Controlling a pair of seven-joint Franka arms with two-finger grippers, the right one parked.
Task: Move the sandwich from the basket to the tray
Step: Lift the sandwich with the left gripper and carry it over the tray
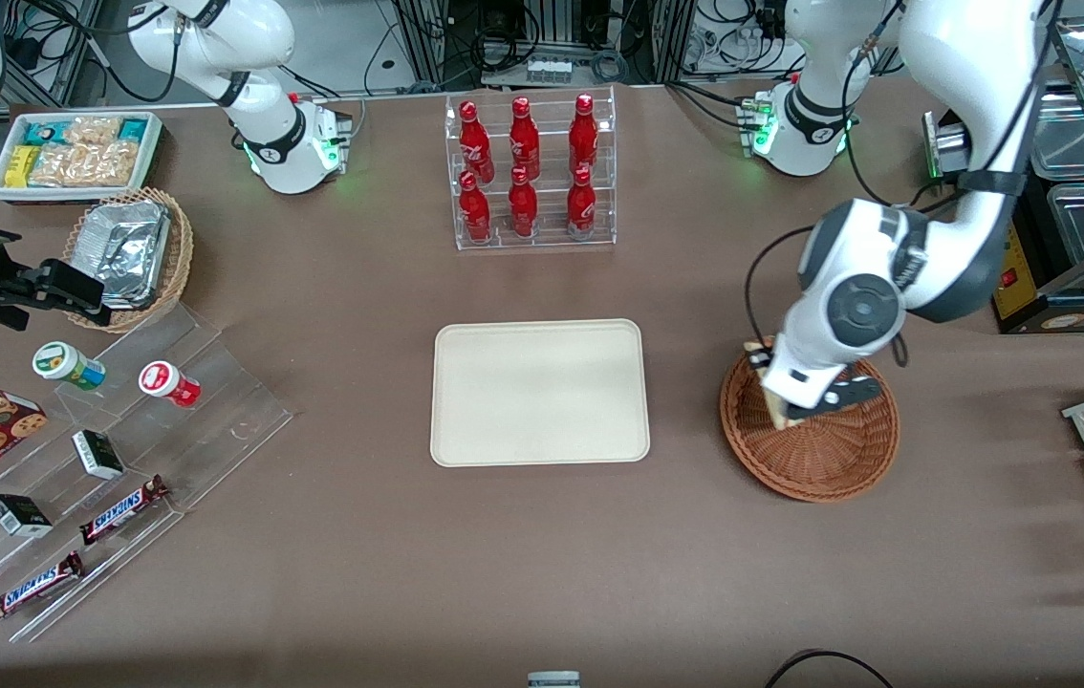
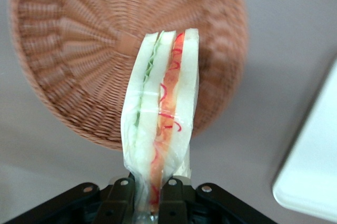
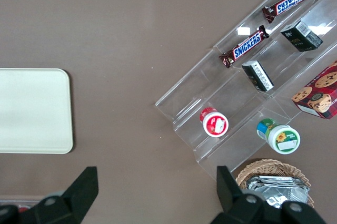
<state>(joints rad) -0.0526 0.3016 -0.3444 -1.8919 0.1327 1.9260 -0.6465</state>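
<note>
The sandwich [image 2: 160,124], clenched in your gripper's [image 2: 150,195] jaws, hangs above the basket [image 1: 824,459]. Lift clear of its rim, then carry it level to the tray [image 1: 539,392] beside it, keeping your grip firm.

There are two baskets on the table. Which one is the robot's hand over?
The reddish-brown basket beside the tray. The gripper holds the sandwich above it. The lighter basket holds foil trays instead.
</note>
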